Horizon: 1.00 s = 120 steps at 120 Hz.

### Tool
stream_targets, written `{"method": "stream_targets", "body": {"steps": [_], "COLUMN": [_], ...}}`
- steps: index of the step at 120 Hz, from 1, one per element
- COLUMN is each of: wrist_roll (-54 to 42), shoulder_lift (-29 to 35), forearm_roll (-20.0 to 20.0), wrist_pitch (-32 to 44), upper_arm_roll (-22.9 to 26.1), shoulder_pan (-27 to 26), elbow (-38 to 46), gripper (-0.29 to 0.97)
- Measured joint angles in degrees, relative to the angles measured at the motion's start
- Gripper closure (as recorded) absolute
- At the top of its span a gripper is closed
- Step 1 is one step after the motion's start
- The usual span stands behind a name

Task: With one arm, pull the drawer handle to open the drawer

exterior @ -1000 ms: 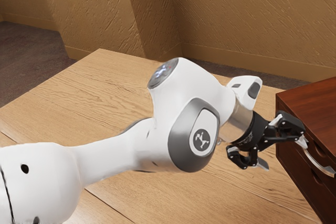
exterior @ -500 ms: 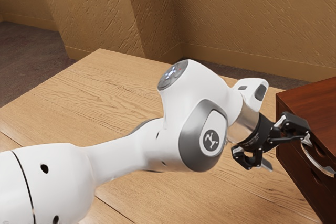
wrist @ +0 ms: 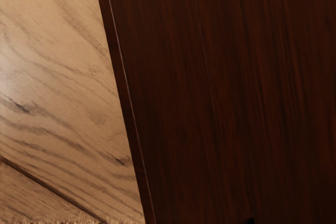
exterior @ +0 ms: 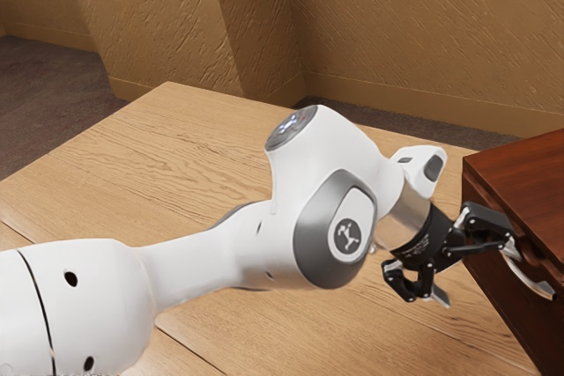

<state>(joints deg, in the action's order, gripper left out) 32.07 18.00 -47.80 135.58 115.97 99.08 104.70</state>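
Note:
A dark red-brown wooden cabinet stands on the table at the exterior view's right edge. Its drawer front faces the arm and carries a curved silver handle. My black gripper is right at the drawer front, open, its fingers wide apart. The upper finger touches the near end of the handle, while the lower finger hangs free over the table. In the wrist view the dark wood of the cabinet is very close under my hand, with a thin seam running down it.
The light wooden table stretches toward the exterior view's left and back. My own white arm covers the middle of it. Textured tan walls and a dark floor lie behind. The table's wood shows beside the cabinet in the wrist view.
My hand first pushed toward the cabinet, then drew back a little to the exterior view's left and down. The handle has shifted slightly left with it. The fingers stay apart.

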Motion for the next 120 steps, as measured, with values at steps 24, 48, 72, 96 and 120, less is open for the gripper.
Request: {"method": "stream_targets", "body": {"steps": [24,48,72,96,120], "wrist_roll": [0.53,0.39,0.39,-0.15,-0.40], "shoulder_lift": [-1.98,-3.41,-4.42,-4.70,-4.80], "forearm_roll": [2.94,4.09,6.15,7.36,7.59], "wrist_pitch": [-1.70,-2.70,-3.49,-4.88,-5.31], "upper_arm_roll": [-0.70,-1.07,-2.46,-7.53,-7.84], "shoulder_pan": [-0.49,-0.86,-2.07,-6.61,-6.85], "elbow": [0.09,1.52,2.00,2.72,3.00], "gripper": [0.00,0.00,0.00,0.00,0.00]}}
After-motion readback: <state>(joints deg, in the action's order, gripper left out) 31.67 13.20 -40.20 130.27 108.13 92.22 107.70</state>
